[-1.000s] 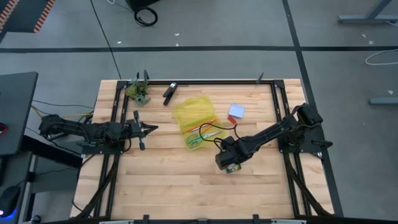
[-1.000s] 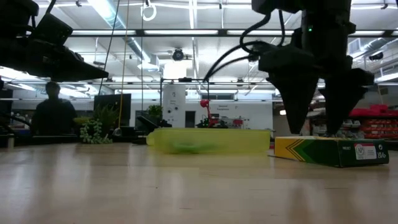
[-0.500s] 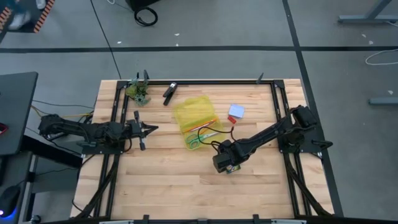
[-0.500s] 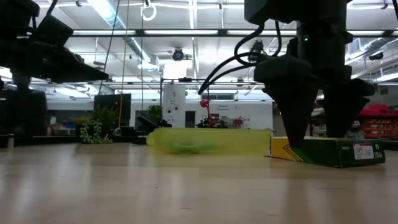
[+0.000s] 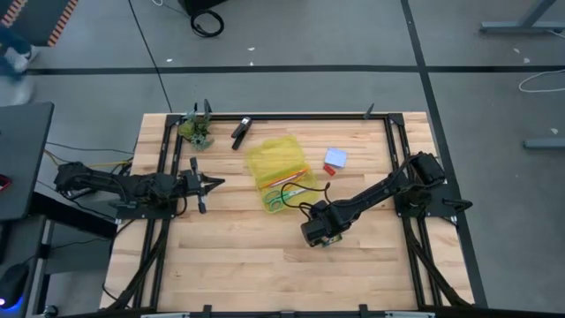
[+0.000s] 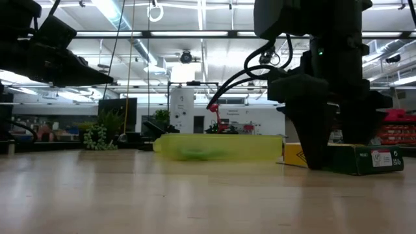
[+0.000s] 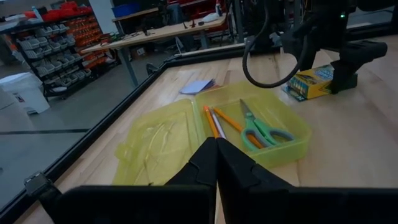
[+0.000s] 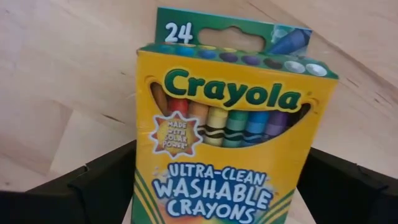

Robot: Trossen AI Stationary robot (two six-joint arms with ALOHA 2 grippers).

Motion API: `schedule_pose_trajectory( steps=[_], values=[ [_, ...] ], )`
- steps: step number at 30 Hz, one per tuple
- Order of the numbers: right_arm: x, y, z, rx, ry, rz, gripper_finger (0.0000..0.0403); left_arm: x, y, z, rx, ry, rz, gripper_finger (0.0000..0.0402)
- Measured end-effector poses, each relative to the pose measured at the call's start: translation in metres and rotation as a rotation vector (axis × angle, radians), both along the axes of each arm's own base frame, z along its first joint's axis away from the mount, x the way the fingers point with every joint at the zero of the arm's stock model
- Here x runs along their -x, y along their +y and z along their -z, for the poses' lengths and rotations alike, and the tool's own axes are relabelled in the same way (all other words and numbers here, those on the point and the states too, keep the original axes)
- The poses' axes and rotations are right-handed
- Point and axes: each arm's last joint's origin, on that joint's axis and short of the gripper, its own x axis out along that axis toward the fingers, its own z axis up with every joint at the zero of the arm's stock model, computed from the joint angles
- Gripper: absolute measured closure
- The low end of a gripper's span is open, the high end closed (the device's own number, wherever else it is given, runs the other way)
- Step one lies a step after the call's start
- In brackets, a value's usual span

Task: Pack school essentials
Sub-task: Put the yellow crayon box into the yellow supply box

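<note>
The green-yellow crayon box [image 8: 230, 124] lies flat on the table [image 5: 265, 265], right of middle [image 5: 330, 241]. My right gripper [image 5: 320, 235] stands over it, open, pointing down, with one finger [image 8: 93, 186] on each long side and the tips down at the tabletop [image 6: 335, 159]. The yellow case [image 5: 278, 168] lies open; two orange pencils [image 7: 214, 121], a pale pencil and green-handled scissors [image 7: 261, 130] lie in its tray. The pale blue notepad [image 5: 335, 158] and red eraser [image 5: 328, 169] rest on the wood beyond. My left gripper [image 5: 216, 183] hovers shut at the left. My right gripper straddles the crayon box across its width from above, one finger [image 8: 339, 186] beside each long edge [image 8: 140, 180], near the box's lower half. The box lies flat on the table. Whether the fingers touch its sides, I cannot tell.
A black clip-like object [image 5: 240, 132] and a small green plant-like clump [image 5: 196, 131] sit near the far edge. A dark rail frame [image 5: 388, 141] borders the work area. Bare wood spreads along the near side.
My right gripper has come down over the crayon box and drifted slightly toward the table's left and near edge; its fingertips, above the box a second ago, now stand at table height on either side. The box has stayed in place.
</note>
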Motion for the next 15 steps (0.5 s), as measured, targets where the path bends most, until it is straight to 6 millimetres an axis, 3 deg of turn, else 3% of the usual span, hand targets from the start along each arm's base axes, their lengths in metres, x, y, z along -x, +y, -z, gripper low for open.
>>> schedule_pose_trajectory(
  steps=[15],
  values=[
    [0.0009, -0.0006, -0.0008, 0.014, 0.0, -0.012, 0.0056, 0.0, 0.0, 0.0, 0.001, 0.0, 0.0, 0.0393]
  ],
)
